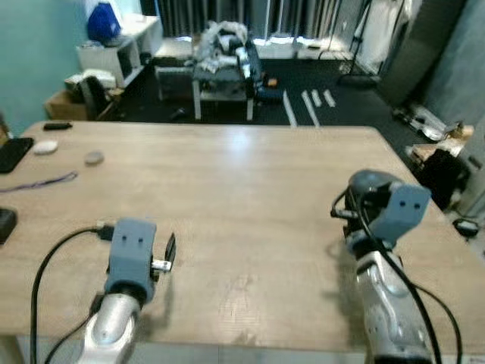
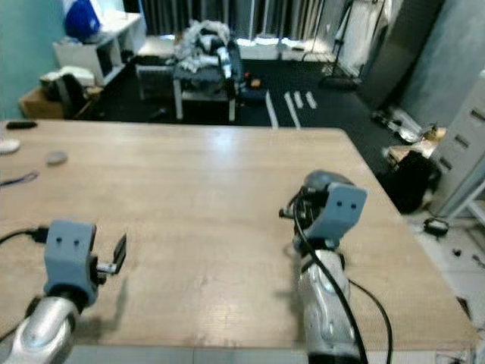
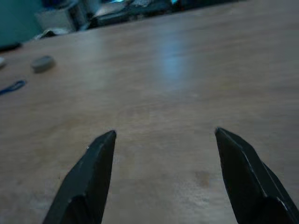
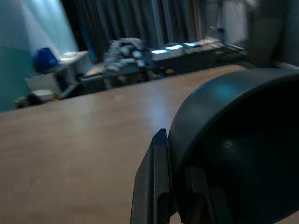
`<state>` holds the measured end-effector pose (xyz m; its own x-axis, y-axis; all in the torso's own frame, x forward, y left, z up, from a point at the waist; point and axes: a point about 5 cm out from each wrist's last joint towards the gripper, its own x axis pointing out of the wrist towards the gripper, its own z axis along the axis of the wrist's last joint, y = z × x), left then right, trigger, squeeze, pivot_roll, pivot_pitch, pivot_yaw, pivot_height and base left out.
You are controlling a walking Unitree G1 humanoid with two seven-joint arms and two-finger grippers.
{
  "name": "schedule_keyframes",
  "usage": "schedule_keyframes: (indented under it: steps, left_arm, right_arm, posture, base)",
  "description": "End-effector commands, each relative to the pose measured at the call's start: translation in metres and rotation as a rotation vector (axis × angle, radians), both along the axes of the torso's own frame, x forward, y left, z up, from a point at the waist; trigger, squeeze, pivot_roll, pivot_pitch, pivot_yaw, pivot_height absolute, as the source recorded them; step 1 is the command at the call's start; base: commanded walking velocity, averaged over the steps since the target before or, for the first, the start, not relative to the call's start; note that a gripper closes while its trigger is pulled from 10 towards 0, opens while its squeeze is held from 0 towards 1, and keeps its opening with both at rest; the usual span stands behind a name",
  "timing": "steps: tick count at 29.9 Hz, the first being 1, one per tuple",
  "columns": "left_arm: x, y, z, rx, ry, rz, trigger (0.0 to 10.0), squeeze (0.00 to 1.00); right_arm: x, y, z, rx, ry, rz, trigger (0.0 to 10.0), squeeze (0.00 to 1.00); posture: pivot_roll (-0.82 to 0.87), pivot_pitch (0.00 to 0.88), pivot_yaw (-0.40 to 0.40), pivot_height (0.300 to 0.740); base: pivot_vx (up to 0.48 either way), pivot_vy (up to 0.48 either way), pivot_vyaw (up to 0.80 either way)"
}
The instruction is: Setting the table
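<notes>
Nearest you: two silver arms with grey-blue wrist housings, both over the near edge of the tabletop.

Left hand: two long, matte black, wedge-tipped fingers, spread well apart with nothing between them, held low over bare wood.

Right hand: clamped on a dark, smooth, round-walled bowl. You can see one black finger flat against the bowl's outer wall. In the head views the bowl reads as a rounded dark shape at the tip of the right arm, above the tabletop's right side, toward its near edge.

Tabletop: pale wood, faint grain, a soft sheen at the far middle.

Items at the tabletop's far left corner:
- small grey disc, flat and round
- white oval object
- flat black slab at the left edge
- thin bluish cord lying slack
- slim black bar near the far edge

Beyond the tabletop's far edge: dark floor, a cluttered white table, white shelving against a teal wall.
</notes>
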<state>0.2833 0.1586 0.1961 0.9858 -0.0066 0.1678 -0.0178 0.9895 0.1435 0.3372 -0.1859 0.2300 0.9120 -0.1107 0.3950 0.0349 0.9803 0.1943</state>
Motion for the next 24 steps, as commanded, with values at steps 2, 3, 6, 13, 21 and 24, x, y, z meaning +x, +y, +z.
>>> schedule_keyframes:
  steps: [2, 3, 6, 13, 21, 24]
  left_arm:
    - [-0.0012, 0.0015, -0.0041, 0.013, 0.014, 0.007, 10.0, 0.0]
    - [-0.0012, 0.0014, -0.0041, 0.013, 0.014, 0.007, 10.0, 0.0]
    - [-0.0012, 0.0012, -0.0041, 0.012, 0.013, 0.007, 10.0, 0.0]
    - [-0.0009, -0.0001, -0.0045, 0.009, 0.015, 0.003, 10.0, 0.0]
    - [-0.0012, -0.0029, -0.0053, 0.004, 0.021, -0.011, 10.0, 0.0]
    - [-0.0013, -0.0038, -0.0057, 0.003, 0.023, -0.013, 10.0, 0.0]
  right_arm:
    - [-0.0019, -0.0033, 0.0019, 0.007, -0.012, -0.012, 10.0, 0.0]
    - [-0.0019, -0.0033, 0.0017, 0.006, -0.011, -0.012, 10.0, 0.0]
    - [-0.0019, -0.0033, 0.0013, 0.006, -0.01, -0.012, 10.0, 0.0]
    - [-0.0026, -0.0032, 0.0, 0.006, -0.009, -0.01, 10.0, 0.0]
    - [-0.0031, -0.004, -0.0008, 0.008, -0.005, -0.012, 10.0, 0.0]
    - [-0.0033, -0.0043, -0.0011, 0.007, -0.003, -0.012, 10.0, 0.0]
  posture:
    - [0.12, 0.151, 0.064, 0.74]
    - [0.12, 0.15, 0.064, 0.74]
    - [0.12, 0.151, 0.064, 0.74]
    - [0.12, 0.152, 0.066, 0.74]
    - [0.12, 0.155, 0.064, 0.74]
    - [0.12, 0.157, 0.063, 0.74]
  base:
    - [-0.304, 0.0, 0.0]
    - [-0.285, 0.0, 0.0]
    - [-0.19, 0.0, 0.0]
    - [0.0, 0.0, 0.0]
    - [0.0, 0.0, 0.0]
    - [0.0, 0.0, 0.0]
